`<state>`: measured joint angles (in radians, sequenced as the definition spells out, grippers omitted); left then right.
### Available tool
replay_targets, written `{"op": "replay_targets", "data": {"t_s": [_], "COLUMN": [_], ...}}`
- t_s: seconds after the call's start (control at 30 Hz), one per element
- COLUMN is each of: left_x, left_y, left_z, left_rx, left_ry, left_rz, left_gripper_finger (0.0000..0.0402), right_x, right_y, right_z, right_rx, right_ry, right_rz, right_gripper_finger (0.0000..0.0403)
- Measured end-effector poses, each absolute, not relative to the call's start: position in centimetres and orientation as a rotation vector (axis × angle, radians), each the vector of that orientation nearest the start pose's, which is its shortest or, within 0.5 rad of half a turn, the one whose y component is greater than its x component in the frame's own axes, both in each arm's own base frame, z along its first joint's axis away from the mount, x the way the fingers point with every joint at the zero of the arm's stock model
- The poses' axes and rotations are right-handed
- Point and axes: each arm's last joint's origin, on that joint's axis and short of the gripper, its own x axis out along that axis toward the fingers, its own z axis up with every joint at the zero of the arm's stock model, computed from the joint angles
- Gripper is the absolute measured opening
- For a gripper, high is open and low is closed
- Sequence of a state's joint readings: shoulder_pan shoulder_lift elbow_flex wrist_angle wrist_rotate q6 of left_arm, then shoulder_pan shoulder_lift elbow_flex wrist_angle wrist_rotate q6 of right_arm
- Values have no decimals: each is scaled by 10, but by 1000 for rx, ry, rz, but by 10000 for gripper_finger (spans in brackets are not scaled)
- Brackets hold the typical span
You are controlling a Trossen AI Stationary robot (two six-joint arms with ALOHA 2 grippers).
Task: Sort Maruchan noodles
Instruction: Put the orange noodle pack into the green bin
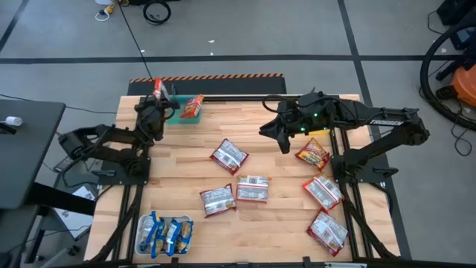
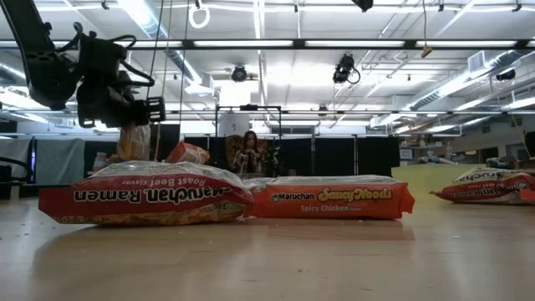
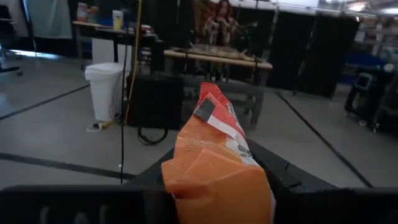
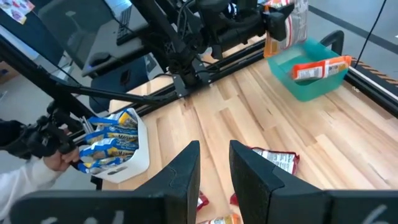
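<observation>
Left fingers (image 1: 159, 95) clamped on an orange packet (image 3: 217, 168), hanging over the teal tray (image 1: 184, 115) at upper left of the high view; one orange packet (image 1: 193, 107) lies in it already. To do this well: centre over the tray, lower, then release so it drops flat. Right fingers (image 4: 214, 168) slightly parted, empty, hovering upper centre-right. Red-and-white packets (image 1: 228, 155) scattered mid-worktop (image 1: 178, 160); blue-and-yellow ones (image 1: 165, 234) in the white tray (image 1: 141, 225), lower left.

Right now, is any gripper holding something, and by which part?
The left gripper holds an orange noodle packet by one end, above the teal tray. The right gripper holds nothing.
</observation>
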<state>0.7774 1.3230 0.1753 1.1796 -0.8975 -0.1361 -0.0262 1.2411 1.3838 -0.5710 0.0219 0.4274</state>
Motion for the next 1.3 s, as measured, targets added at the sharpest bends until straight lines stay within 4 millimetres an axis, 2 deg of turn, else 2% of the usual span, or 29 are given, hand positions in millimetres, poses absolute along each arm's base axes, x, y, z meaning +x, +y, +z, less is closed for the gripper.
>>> {"op": "replay_targets", "data": {"t_s": [0.3, 0.4, 0.57, 0.67, 0.9, 1.1, 1.3], "left_x": [128, 131, 141, 142, 137, 137, 135], "left_y": [157, 157, 162, 161, 163, 164, 162], "left_z": [150, 148, 141, 132, 128, 129, 141], "left_rx": [-81, -88, -114, -107, -112, -85, -28], "left_ry": [-77, -107, -91, -27, 4, 46, 67], "left_rz": [1701, 1698, 1592, 1638, 1706, 1666, 1699], "left_gripper_finger": [128, 128, 127, 126, 137, 155, 181], "right_x": [256, 256, 256, 256, 256, 256, 256], "right_y": [-9, -9, -9, -7, 3, 4, 4], "right_z": [407, 407, 407, 407, 407, 407, 406], "right_rx": [438, 438, 455, 489, 506, 506, 530], "right_ry": [407, 406, 405, 408, 418, 417, 426], "right_rz": [-155, -157, -160, -150, -112, -126, -129], "right_gripper_finger": [92, 92, 92, 92, 92, 92, 92]}}
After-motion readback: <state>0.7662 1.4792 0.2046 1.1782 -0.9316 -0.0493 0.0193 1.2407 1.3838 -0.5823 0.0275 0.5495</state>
